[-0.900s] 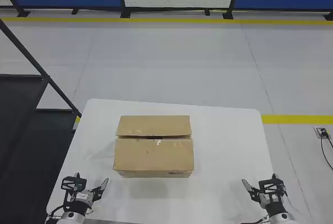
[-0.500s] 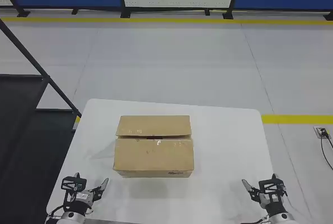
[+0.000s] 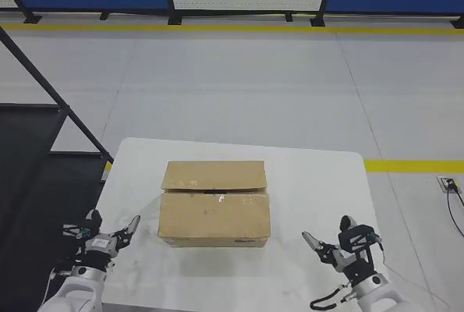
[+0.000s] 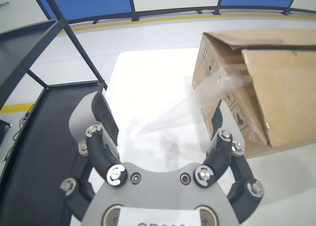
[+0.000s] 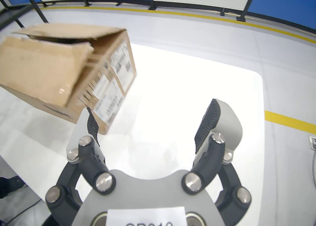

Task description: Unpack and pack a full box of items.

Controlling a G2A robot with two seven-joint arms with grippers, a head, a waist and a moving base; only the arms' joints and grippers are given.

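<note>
Cardboard box [image 3: 214, 204] sits approx. mid-counter [image 3: 317, 195], flat on its base, long side toward the robot. The two long top flaps are folded down but not sealed, w/ a dark slit btwn them. Contents are hidden, so can't tell what's inside. The board is plain brown corrugated, a bit worn, and the flap edges are ragged at the corners.

Left wrist view: the box [image 4: 271, 88] shows its left end panel w/ printed handling symbols [image 4: 209, 63]. A strip of clear plastic film [image 4: 197, 96] hangs off that end near the top corner and runs down toward the counter [image 4: 148, 76].

Right wrist view: the box [image 5: 49, 68] shows its other end, w/ white labels [image 5: 116, 63] stuck on. The far flap stands slightly lifted there, leaving a gap.

The left gripper [image 3: 113, 224] is at the counter's front-left, near the box's left end but apart from it. Its jaws are spread, nothing btwn them. The right gripper [image 3: 325, 234] is at front-right, near the box's right end and also apart. Its jaws are spread wide and empty, w/ bare counter [image 5: 185, 88] btwn them.

A black rack [image 3: 21, 195] stands just left of the counter, and a yellow floor line [image 3: 423, 165] runs off to the right.
</note>
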